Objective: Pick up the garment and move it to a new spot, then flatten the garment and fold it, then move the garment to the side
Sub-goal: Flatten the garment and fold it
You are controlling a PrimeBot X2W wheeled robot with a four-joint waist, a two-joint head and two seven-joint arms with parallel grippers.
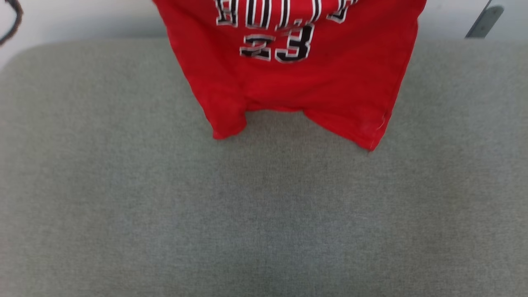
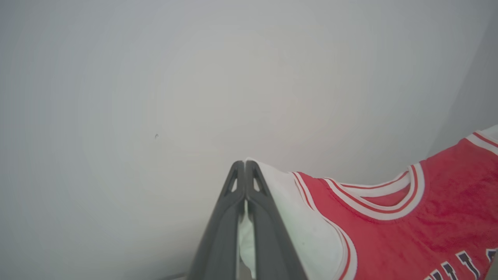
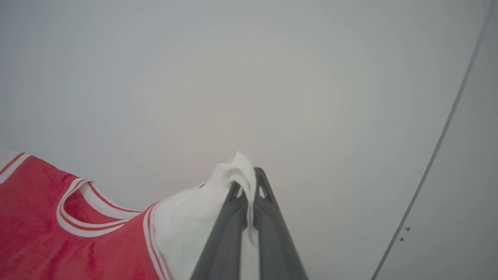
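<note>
Garment (image 1: 288, 82): one, held up, hem hanging over the table's (image 1: 264, 214) far middle.
Left gripper (image 2: 245, 165): one, clamped on one white sleeve (image 2: 311, 233).
Right gripper (image 3: 249, 182): one, clamped on the other white sleeve.

Surface (image 1: 264, 214): grey woven fabric top, rounded far corners. Garment (image 1: 288, 90) hangs down from the jaws over the surface's far middle. Its two hem corners reach down to the fabric; can't tell if they touch.
</note>
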